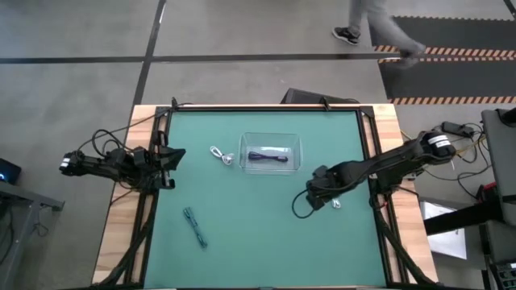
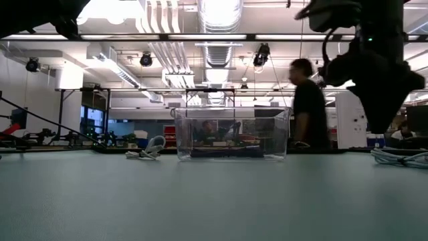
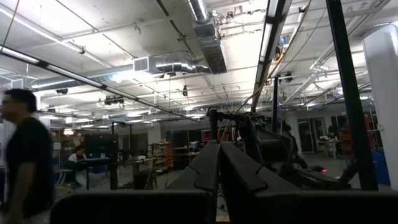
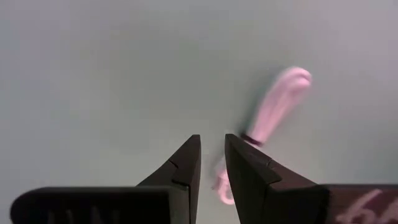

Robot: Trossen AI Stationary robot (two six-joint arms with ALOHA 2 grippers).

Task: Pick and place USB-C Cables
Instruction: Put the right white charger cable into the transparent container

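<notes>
Green tabletop [image 1: 258, 242]: black cable [image 1: 268, 156] sits in the clear bin [image 1: 297, 145]; white cable [image 1: 222, 155] just beside it, teal cable [image 1: 195, 227] near front, another white cable [image 4: 277, 106] under my right gripper [image 4: 211, 152], fingers nearly together, empty. Left gripper [image 3: 219, 163] parked at table's edge, pressed together.

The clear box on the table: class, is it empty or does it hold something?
Not empty: the clear box holds one black cable lying on its floor.
</notes>
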